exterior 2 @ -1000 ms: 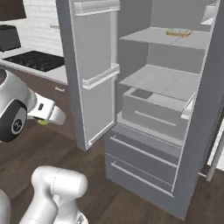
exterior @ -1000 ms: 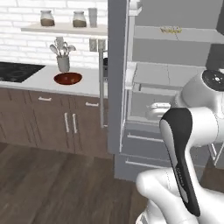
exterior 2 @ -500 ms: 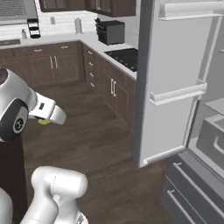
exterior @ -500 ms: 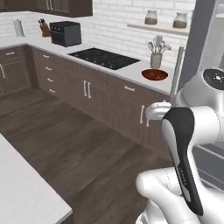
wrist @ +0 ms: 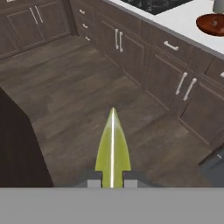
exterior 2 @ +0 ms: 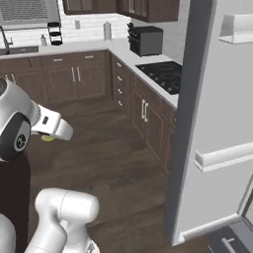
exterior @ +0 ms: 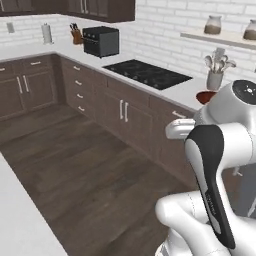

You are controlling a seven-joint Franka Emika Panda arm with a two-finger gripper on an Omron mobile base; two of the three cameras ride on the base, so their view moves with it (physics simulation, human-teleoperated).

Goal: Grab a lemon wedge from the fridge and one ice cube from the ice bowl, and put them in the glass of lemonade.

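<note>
The fingers [wrist: 112, 183] are clamped on the lemon wedge [wrist: 113, 151], which juts out between them, well apart from the ice bowl [wrist: 211, 24] on the bench [wrist: 183, 19].

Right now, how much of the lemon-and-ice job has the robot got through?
Done: the lemon wedge is out of the fridge, pinched in the shut gripper above the wood floor. Left: take one ice cube from the reddish ice bowl on the counter, then drop both into the lemonade glass, which I can't spot here.
</note>
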